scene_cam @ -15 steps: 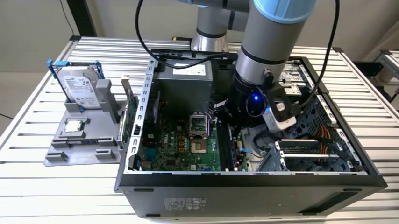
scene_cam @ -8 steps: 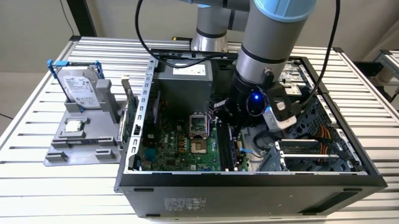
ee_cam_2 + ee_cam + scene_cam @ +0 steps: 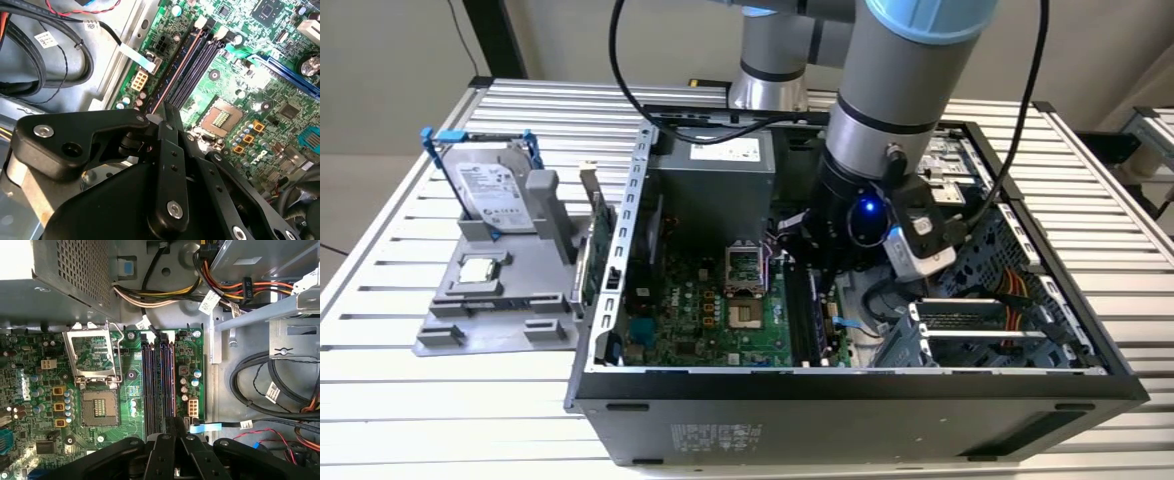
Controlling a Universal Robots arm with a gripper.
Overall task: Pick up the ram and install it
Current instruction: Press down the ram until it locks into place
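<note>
Slatted metal bench (image 3: 400, 230) is carrying an open computer case (image 3: 854, 385), lying on its side, at the centre of the exterior view. At 9 o'clock from the case, a grey fixture (image 3: 494, 320) is holding a hard drive in a blue frame (image 3: 494, 185). The arm is reaching down from 12 o'clock into the case, and the hand (image 3: 817, 272) is hanging low over the green motherboard (image 3: 707, 310), just at 3 o'clock of the processor socket (image 3: 742, 265). The ram (image 3: 809, 312) is showing as a thin dark strip on edge, running toward 6 o'clock from under the hand. In the first wrist view the hand (image 3: 175, 426) is sitting at one end of the 4 dark memory slots (image 3: 159, 385). I cannot tell whether the hand is gripping the ram.
</note>
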